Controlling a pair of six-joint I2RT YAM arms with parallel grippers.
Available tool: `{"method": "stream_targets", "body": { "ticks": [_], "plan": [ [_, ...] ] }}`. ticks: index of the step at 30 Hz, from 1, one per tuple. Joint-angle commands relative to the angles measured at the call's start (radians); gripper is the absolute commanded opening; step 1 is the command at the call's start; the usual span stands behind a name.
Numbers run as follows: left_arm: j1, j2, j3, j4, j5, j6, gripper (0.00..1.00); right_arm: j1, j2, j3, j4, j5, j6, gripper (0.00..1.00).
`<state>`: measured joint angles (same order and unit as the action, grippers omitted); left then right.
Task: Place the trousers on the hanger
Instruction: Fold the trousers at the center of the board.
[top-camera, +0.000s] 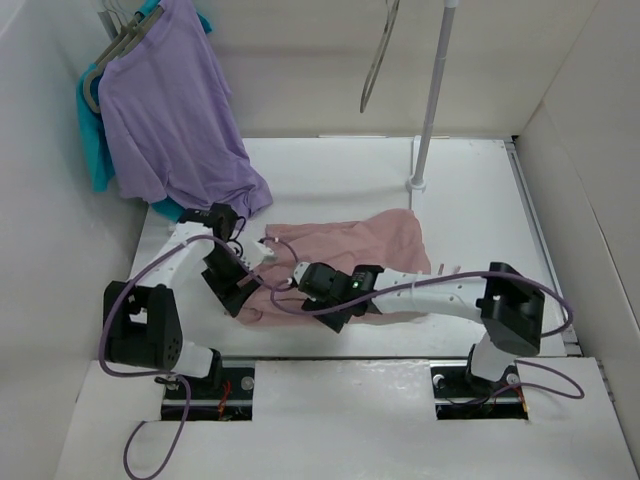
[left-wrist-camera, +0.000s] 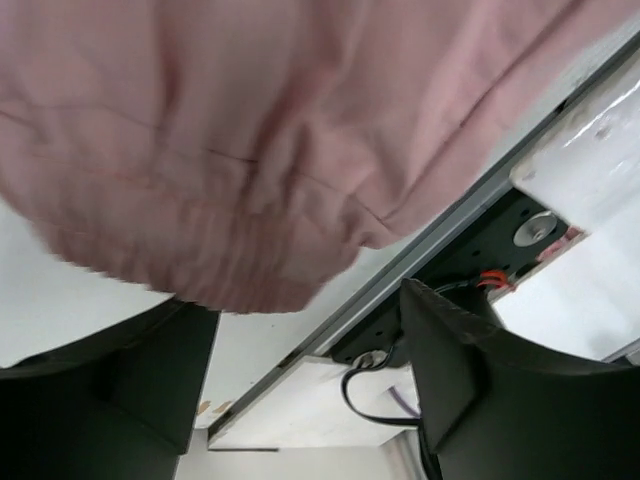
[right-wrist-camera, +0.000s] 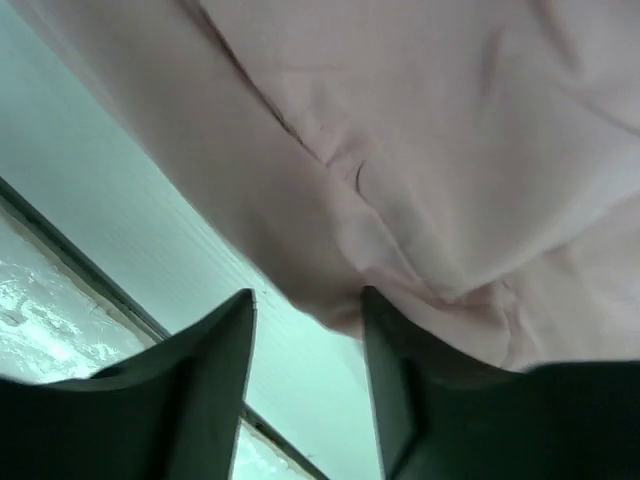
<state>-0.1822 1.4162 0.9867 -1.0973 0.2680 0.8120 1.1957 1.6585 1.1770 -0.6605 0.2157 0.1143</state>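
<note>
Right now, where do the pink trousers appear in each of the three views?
Top external: trousers lie crumpled mid-picture, partly under both arms.
Left wrist: they fill the upper half, with the hem hanging above the jaws.
Right wrist: they cover the top and right, and the edge dips to the jaws.
Shared landmark: the rail along the near table edge, which runs diagonally in both wrist views.

Trousers (top-camera: 372, 240) on table (top-camera: 480, 195), hanger (top-camera: 379, 52) behind (overhead), shirts (top-camera: 170, 110) back-left
</note>
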Motion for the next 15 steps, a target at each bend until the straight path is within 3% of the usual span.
{"method": "stream_targets", "body": {
  "ticks": [1,2,3,4,8,9,10,14,15],
  "plan": [
    [0.039,-0.004,0.010,-0.038,-0.029,0.068,0.73,0.001,0.044,0.018,-0.048,-0.090,-0.038,0.57],
    [0.059,-0.003,0.029,-0.038,-0.029,0.069,0.80,0.001,0.025,0.027,-0.048,-0.090,-0.038,0.60],
    [0.082,0.006,0.050,-0.038,-0.029,0.069,0.80,0.001,-0.002,0.018,-0.038,-0.081,-0.022,0.65],
    [0.122,0.006,0.073,-0.038,-0.018,0.069,0.90,0.001,-0.034,0.018,-0.027,-0.072,-0.013,0.69],
    [0.205,0.015,0.226,-0.038,0.048,0.069,0.93,-0.062,-0.230,-0.019,0.051,-0.072,0.048,0.79],
    [0.214,0.015,0.245,-0.038,0.069,0.069,1.00,-0.082,-0.306,-0.030,0.070,-0.081,0.064,0.81],
    [0.214,0.027,0.260,-0.038,0.092,0.069,1.00,-0.106,-0.343,-0.030,0.090,-0.081,0.097,0.84],
    [0.224,0.137,0.260,0.020,0.142,-0.026,1.00,-0.302,-0.424,-0.043,0.137,-0.102,0.197,0.88],
    [0.224,0.164,0.230,0.045,0.142,-0.063,1.00,-0.408,-0.424,-0.043,0.122,-0.102,0.228,0.90]
  ]
}}
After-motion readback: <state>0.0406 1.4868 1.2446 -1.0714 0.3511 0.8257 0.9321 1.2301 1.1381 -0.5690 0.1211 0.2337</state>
